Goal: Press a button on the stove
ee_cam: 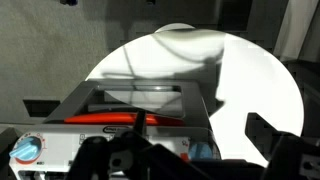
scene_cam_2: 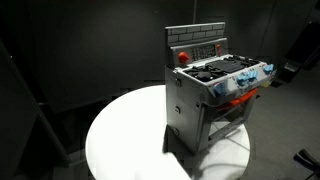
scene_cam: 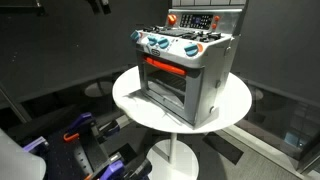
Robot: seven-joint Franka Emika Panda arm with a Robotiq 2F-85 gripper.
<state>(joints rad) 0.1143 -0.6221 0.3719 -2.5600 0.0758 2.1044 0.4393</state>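
Note:
The stove (scene_cam: 190,75) is a small silver-grey toy oven with a red handle bar on its glass door, blue-white knobs and a raised back panel with buttons. It stands on a round white table (scene_cam: 130,100) in both exterior views (scene_cam_2: 215,100). In the wrist view the stove (ee_cam: 130,110) lies at the lower left, with a blue knob (ee_cam: 25,150) in sight. My gripper (ee_cam: 185,160) hovers above the stove's front, apart from it, with its dark fingers spread open and empty. In an exterior view only a dark part of the arm (scene_cam_2: 300,50) shows at the right edge.
The white table top (ee_cam: 230,70) spreads beyond the stove. Dark curtains surround the scene. Purple and black gear (scene_cam: 85,135) shows at the lower left of the first exterior view.

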